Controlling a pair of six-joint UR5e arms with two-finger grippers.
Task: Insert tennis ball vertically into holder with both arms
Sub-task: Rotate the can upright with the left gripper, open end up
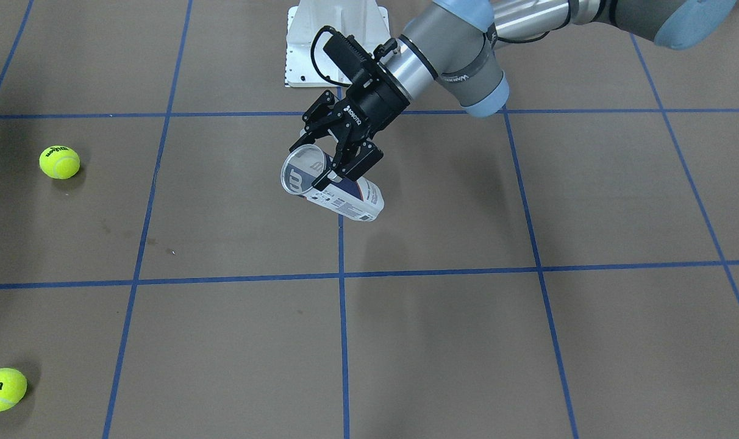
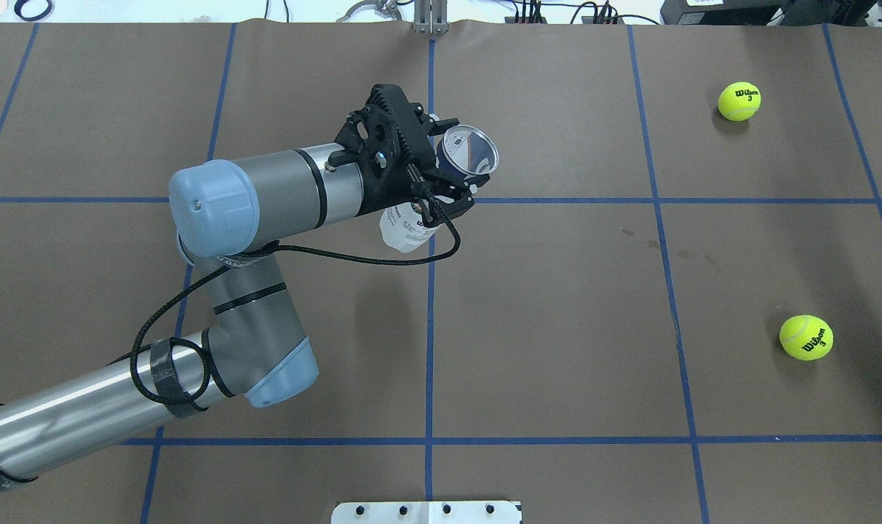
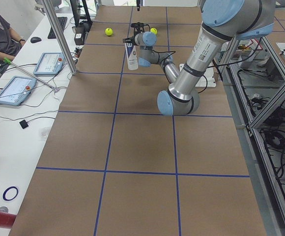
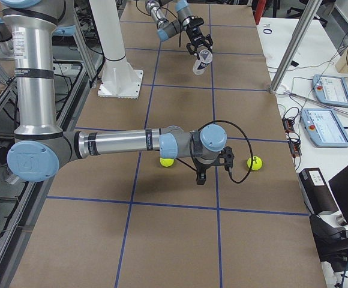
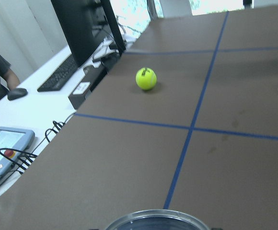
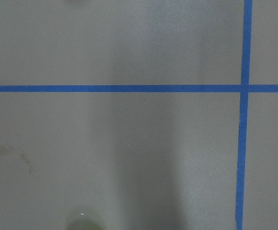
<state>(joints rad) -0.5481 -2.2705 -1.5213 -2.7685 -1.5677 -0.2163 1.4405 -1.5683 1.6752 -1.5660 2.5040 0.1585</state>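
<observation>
Brown paper with a blue tape grid covers the counter [image 2: 557, 327]. The left arm [image 2: 266, 196] reaches over its middle, and the left tool [image 2: 452, 167] is clamped across the clear tennis-ball can [image 1: 345, 198], one finger on each side of it near the silver rim. The can hangs clear of the counter and is tilted, its open mouth uppermost and its closed base lower, towards the robot. Its white and navy label shows a large "W". The rim fills the bottom edge of the left wrist view.

Two yellow-green tennis balls lie on the counter on the robot's right, well apart from the can and from each other: the nearer ball [image 2: 805, 337] and the farther ball [image 2: 739, 100].

The right arm [image 4: 120, 144] shows mainly in the right side view, stretched low over the counter. The right tool [image 4: 201, 174] points down between the two balls, and its fingers are apart.
</observation>
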